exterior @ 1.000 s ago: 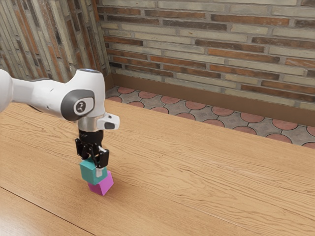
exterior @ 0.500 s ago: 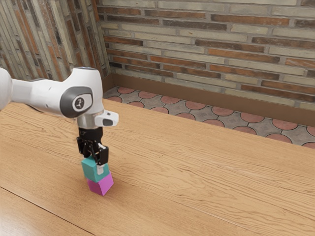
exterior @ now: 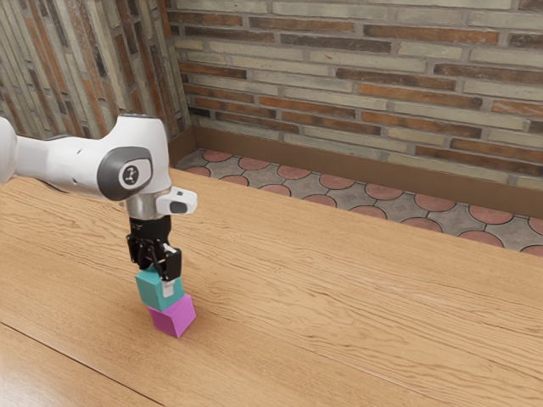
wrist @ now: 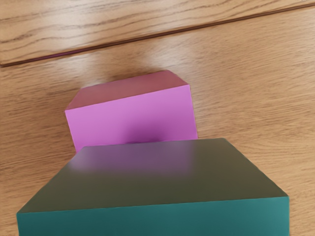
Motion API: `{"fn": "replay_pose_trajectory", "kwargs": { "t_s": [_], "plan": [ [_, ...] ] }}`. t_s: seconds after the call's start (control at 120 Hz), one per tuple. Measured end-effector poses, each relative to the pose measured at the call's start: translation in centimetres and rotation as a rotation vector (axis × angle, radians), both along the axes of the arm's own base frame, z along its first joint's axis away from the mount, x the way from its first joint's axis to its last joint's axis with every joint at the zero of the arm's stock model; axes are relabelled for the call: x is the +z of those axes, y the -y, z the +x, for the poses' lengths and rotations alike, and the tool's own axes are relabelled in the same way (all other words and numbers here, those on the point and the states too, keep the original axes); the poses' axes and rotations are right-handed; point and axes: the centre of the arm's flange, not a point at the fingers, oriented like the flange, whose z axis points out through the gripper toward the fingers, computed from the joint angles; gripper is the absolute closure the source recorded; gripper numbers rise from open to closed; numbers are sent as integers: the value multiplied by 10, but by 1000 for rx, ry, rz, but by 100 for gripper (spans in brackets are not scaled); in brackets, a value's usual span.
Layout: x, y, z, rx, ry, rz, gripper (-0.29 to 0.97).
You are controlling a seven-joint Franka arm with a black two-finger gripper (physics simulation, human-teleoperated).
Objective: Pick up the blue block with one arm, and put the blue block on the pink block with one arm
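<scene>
Exterior view: compared with half a second ago, my arm (exterior: 68, 165) has drawn up and toward the exterior view's left. The blue block (exterior: 154, 292), teal in shade, has moved with it, held just above the pink block (exterior: 176, 316). A second ago it was hanging just above the pink block. It still hangs there, offset toward the exterior view's left so that it overhangs that side, with part of the pink block showing beneath it on the right. The grey joint cap (exterior: 129, 175) carries a small white mark, too small to read. The gripper (exterior: 159, 270) hangs directly over the blocks. Its black fingers look slightly parted, with their tips down the sides of the blue block, gripping it. Only the pink block stands on the wooden surface (exterior: 339, 297).

Wrist view: the blue block (wrist: 157, 187) lies right under my hand, its flat top facing the camera. The pink block (wrist: 133, 115) pokes out from beneath its far edge, a little below it. The plank surface (wrist: 246, 73) lies all around them.
</scene>
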Motion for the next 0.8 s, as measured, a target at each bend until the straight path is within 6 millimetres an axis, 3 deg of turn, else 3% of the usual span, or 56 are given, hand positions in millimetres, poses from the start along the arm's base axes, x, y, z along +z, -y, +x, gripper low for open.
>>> {"fn": "replay_pose_trajectory", "kwargs": {
  "t_s": [0.8],
  "plan": [
    [-3,-2,3,68,13,4,30]
  ]
}}
